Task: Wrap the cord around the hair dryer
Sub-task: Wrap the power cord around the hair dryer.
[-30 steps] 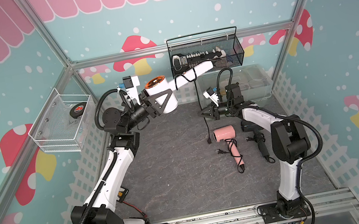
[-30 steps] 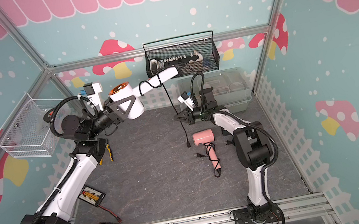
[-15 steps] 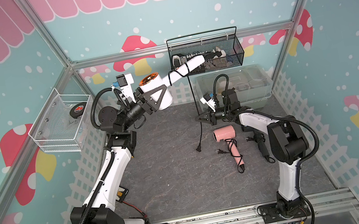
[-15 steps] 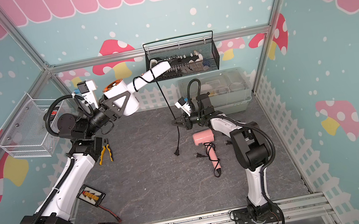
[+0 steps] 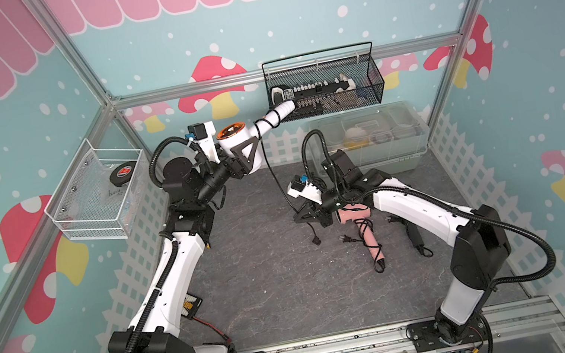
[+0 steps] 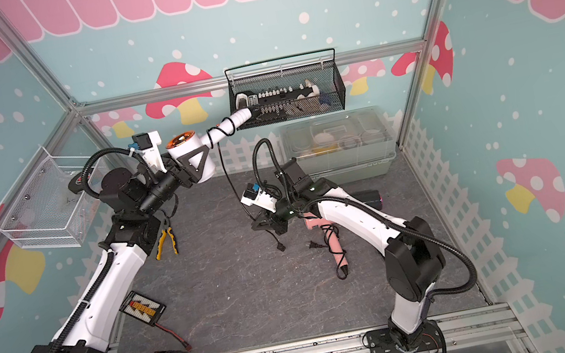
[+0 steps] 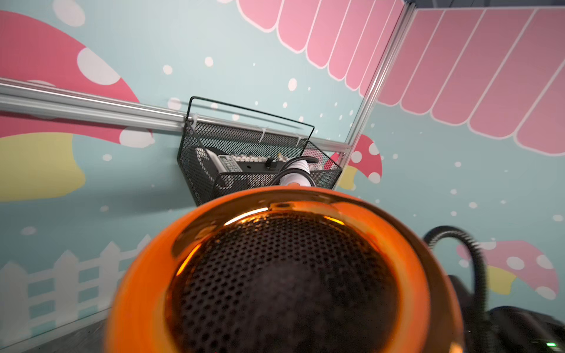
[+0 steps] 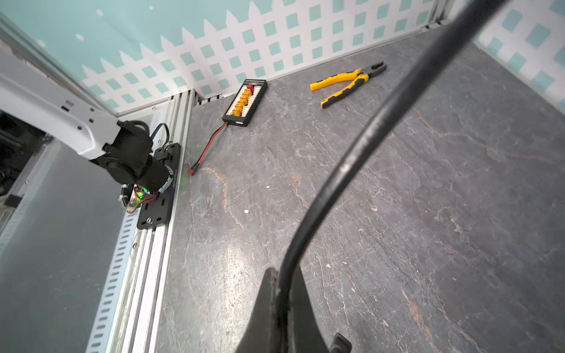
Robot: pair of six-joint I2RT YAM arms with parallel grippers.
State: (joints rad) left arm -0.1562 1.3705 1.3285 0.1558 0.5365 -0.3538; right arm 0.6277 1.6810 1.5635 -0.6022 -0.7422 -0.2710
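Note:
My left gripper (image 5: 245,157) is shut on the barrel of a white hair dryer (image 5: 237,147) with an orange rear cap, held high at the back left. In both top views its handle (image 6: 232,121) points at the black wire basket. The orange cap (image 7: 284,269) fills the left wrist view and hides the jaws. The black cord (image 5: 273,175) loops round the handle and hangs down to my right gripper (image 5: 304,216), shut on the cord (image 8: 367,137) low over the floor. The plug (image 5: 317,241) dangles below the right gripper (image 6: 262,225).
A pink hair dryer (image 5: 357,214) with its own cord lies beside the right arm, and a black tool (image 5: 415,236) behind it. A black wire basket (image 5: 372,91), a clear bin (image 5: 410,131) and a white mesh tray (image 5: 96,222) line the walls. Pliers (image 6: 166,241) and a charger board (image 6: 141,308) lie left.
My right gripper has carried the cord left and toward the front. The left arm has turned the dryer, swinging its handle leftward along the basket.

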